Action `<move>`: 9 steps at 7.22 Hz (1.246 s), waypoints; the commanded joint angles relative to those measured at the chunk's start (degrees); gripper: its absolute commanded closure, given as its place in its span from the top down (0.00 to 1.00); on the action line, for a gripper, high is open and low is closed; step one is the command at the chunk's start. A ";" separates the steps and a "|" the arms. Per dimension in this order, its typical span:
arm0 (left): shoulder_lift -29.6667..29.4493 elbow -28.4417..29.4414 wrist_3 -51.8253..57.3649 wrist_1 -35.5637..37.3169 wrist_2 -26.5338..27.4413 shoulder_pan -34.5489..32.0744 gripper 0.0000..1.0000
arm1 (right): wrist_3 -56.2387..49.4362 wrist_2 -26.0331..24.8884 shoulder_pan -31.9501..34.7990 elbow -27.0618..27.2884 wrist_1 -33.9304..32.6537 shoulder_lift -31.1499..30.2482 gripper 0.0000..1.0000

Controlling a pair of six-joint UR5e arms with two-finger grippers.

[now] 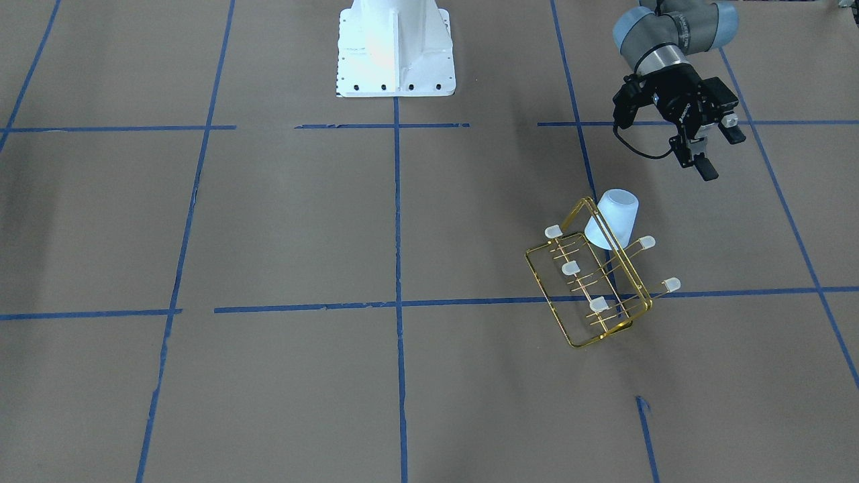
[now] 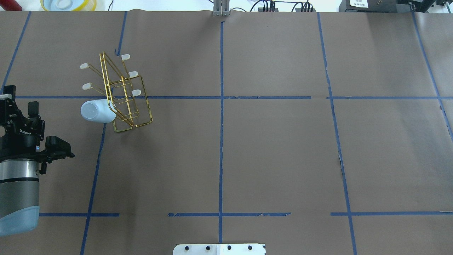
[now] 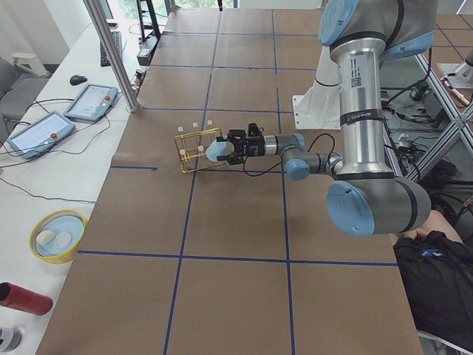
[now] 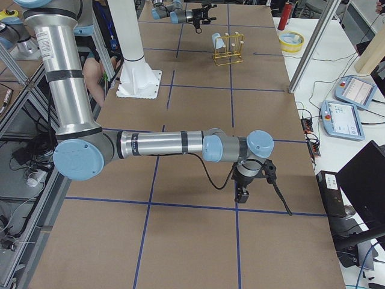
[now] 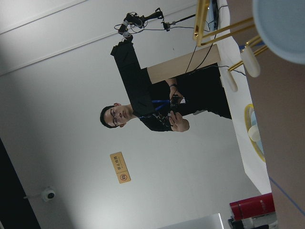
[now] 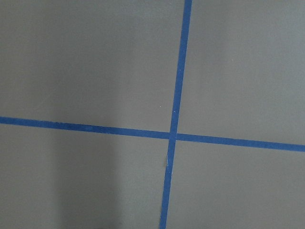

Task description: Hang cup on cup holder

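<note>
The cup [image 1: 614,218] sits mouth-first on an end prong of the holder [image 1: 571,268]. It is tilted, with its base pointing toward the left gripper [image 1: 724,157], and the prong inside it is hidden. This gripper hovers near the cup without touching it, its fingers wide apart and holding nothing. In the overhead view its arm is cut by the frame edge. Its wrist camera catches only a slice of the cup in one corner. The right gripper [image 4: 243,194] hangs low over the table [image 1: 268,221], well apart from the holder; it is spread wide open. The holder stands nearer the table's far edge than the robot's base.
</note>
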 commanded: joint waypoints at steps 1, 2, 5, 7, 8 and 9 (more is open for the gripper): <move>0.87 -0.19 -5.55 -16.79 -11.45 -1.59 1.00 | 0.00 0.00 0.00 0.00 -0.02 0.00 1.00; 0.96 -0.11 -5.81 -24.89 -16.12 -2.47 1.00 | 0.00 0.00 0.00 0.00 -0.02 0.00 1.00; 2.10 0.42 -23.50 -33.32 -25.44 -3.52 1.00 | 0.00 0.00 0.00 0.00 -0.02 0.00 1.00; 2.10 -0.02 -28.21 -33.50 -37.79 -10.51 1.00 | 0.00 0.00 0.00 0.00 -0.02 0.00 1.00; 1.76 0.07 -28.23 -33.41 -46.92 -15.35 1.00 | 0.09 0.00 -0.09 0.00 -0.02 0.00 1.00; 1.49 0.24 -27.79 -33.41 -56.15 -19.83 1.00 | 0.00 0.00 -0.09 0.00 -0.02 0.00 1.00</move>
